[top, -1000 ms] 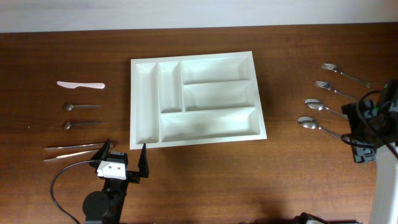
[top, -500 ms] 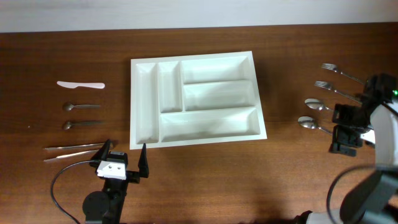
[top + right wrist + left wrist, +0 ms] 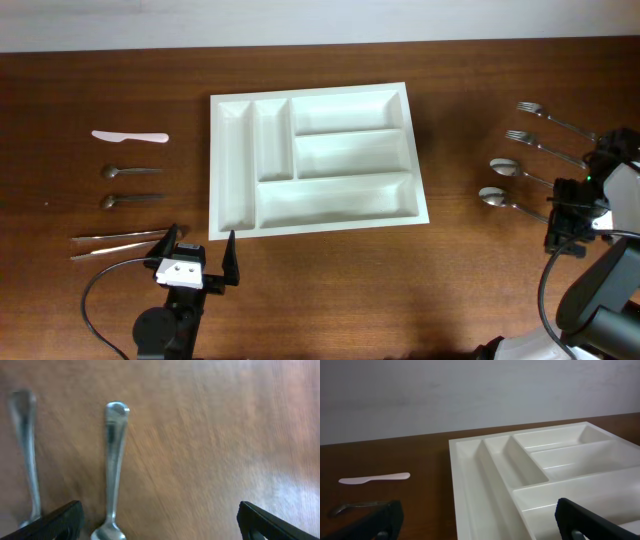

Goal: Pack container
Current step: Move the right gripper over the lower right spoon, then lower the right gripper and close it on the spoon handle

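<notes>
The container [image 3: 340, 197] is a white cutlery tray with empty compartments, lying mid-table. Its left part [image 3: 465, 485] fills the right side of the left wrist view. My left gripper [image 3: 202, 240] stands open just in front of the tray's near left corner, nothing between its fingers [image 3: 480, 527]. My right gripper [image 3: 566, 212] hovers open at the right side, over the handles of two metal spoons [image 3: 500, 200] [image 3: 515, 169]. In the right wrist view one spoon [image 3: 114, 460] lies just inside the left finger, and the other spoon [image 3: 27, 450] is further left. The open jaws [image 3: 160, 525] hold nothing.
Two forks [image 3: 555, 118] [image 3: 535, 142] lie behind the spoons on the right. On the left lie a white plastic knife [image 3: 130, 137], two small spoons [image 3: 128, 172] [image 3: 128, 201] and two long thin metal pieces [image 3: 118, 237]. A black cable [image 3: 95, 290] loops by the left arm.
The right arm has swung and dropped over the spoon handles, shifting left and then slightly back. The left arm and all cutlery stay put.
</notes>
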You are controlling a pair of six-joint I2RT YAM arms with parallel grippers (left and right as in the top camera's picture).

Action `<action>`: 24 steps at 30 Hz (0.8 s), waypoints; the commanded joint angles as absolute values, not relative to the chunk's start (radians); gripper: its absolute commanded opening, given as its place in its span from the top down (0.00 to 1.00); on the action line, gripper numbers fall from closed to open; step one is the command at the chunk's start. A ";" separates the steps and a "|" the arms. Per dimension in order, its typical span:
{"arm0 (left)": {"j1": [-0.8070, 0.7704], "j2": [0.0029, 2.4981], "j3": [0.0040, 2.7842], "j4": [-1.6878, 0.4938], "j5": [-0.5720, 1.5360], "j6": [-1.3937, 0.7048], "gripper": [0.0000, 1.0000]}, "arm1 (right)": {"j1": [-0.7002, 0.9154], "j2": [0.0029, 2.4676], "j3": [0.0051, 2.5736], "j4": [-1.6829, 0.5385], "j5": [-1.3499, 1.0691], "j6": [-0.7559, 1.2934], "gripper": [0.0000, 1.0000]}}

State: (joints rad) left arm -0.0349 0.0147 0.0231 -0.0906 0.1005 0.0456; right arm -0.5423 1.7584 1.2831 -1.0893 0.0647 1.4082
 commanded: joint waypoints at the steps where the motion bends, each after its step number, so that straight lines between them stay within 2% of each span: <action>1: -0.030 0.006 0.019 -0.094 0.097 0.054 0.01 | -0.509 1.773 1.295 -1.049 0.124 1.366 0.01; 13: -0.030 0.006 0.019 -0.094 0.097 0.054 0.01 | -0.497 1.866 1.295 -1.026 -0.019 1.560 0.01; 24: -0.030 0.006 0.019 -0.094 0.097 0.054 0.01 | -0.498 1.938 1.295 -0.929 -0.009 1.603 0.01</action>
State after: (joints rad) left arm -0.0349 0.0147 0.0231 -0.0906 0.1005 0.0456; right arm -0.5037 1.9194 1.2831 -0.9474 -0.0132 1.5757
